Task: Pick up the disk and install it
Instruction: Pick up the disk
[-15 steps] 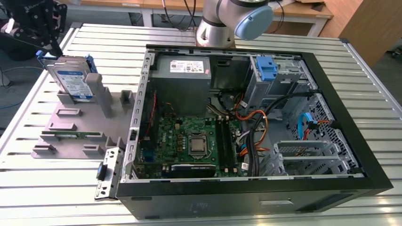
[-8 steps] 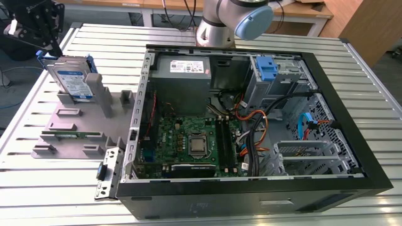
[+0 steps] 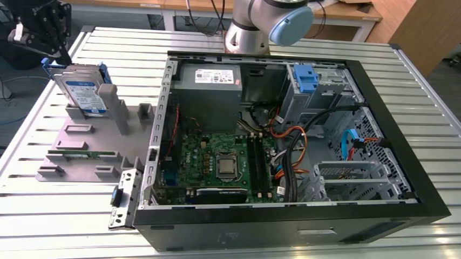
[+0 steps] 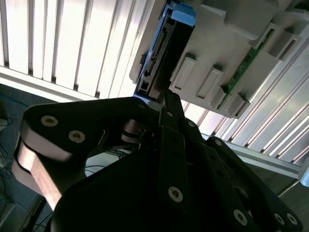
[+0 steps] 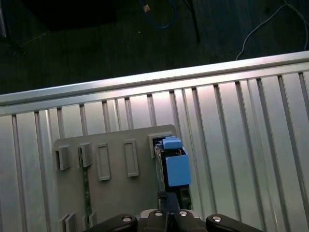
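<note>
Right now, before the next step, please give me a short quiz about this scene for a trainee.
1. True or false: the disk lies flat inside the computer case.
2. The hand is nearest to: A) power supply, B) disk, C) motherboard.
3. Which colour is the caddy framing the disk?
Key: 1 false, it stands upright in the grey holder; 2 B; 3 blue.
</note>
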Tool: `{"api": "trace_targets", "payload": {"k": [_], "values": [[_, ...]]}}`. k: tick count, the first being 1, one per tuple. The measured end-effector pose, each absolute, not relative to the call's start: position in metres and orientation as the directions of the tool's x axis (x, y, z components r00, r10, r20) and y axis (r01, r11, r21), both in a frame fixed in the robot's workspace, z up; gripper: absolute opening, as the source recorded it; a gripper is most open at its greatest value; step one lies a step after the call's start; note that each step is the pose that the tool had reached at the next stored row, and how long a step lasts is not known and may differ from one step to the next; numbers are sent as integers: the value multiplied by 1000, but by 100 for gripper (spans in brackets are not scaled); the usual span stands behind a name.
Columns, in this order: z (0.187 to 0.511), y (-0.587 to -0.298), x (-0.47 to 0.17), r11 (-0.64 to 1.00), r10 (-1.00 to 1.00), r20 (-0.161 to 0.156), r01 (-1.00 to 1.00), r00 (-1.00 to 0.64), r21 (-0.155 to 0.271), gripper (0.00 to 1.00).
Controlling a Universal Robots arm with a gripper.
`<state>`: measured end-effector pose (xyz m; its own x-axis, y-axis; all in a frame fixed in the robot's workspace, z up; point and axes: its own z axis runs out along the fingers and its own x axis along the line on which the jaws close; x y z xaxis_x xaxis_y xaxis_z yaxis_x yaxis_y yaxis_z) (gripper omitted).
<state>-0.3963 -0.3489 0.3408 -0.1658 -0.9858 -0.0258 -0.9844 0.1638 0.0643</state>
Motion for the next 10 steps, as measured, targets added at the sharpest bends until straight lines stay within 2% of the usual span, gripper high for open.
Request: {"api": "trace_targets", "payload": {"k": [10], "values": [[339,-335,-393,164,-986,-26,-984,-165,64,11]]}}
